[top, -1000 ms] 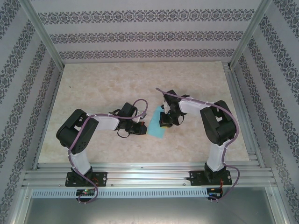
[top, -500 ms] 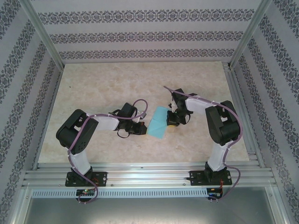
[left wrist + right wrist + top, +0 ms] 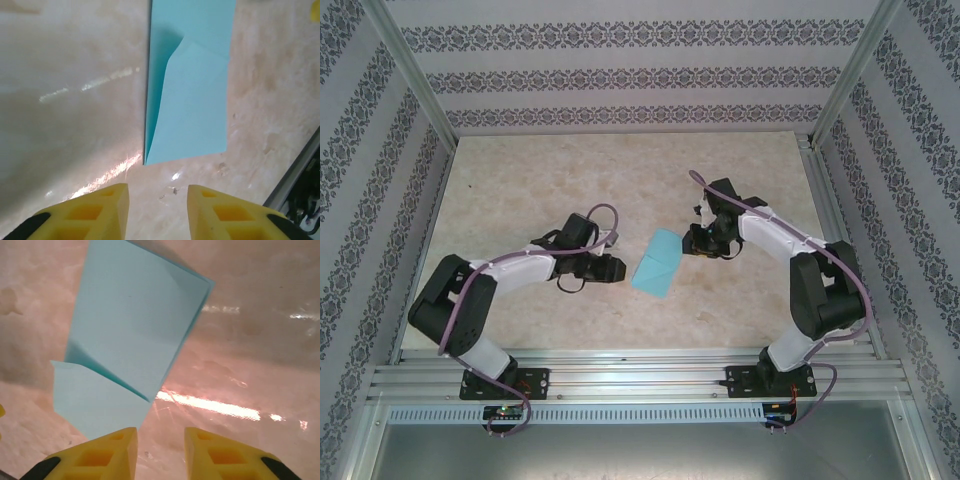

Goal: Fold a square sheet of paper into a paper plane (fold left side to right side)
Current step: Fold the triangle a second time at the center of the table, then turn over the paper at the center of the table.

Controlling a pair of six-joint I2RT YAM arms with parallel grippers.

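Paper [image 3: 655,263] lies folded on table [image 3: 520,180] between left gripper [image 3: 616,267] and right gripper [image 3: 695,240], both part-open, holding nothing.

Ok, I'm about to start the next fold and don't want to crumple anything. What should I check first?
1. Folded light-blue paper sheet lies on the beige marble-patterned table between the two arms: ok.
2. Left fingers apart, nothing between them: ok.
3. Right fingers apart, nothing between them: ok.
4. Both pairs of fingers stop short of the paper, not touching it: ok.
5. Fold pressed flat: not ok, the upper layer stands a little off the lower one.
6. Layer edges matched: not ok, one layer sticks out past the other.
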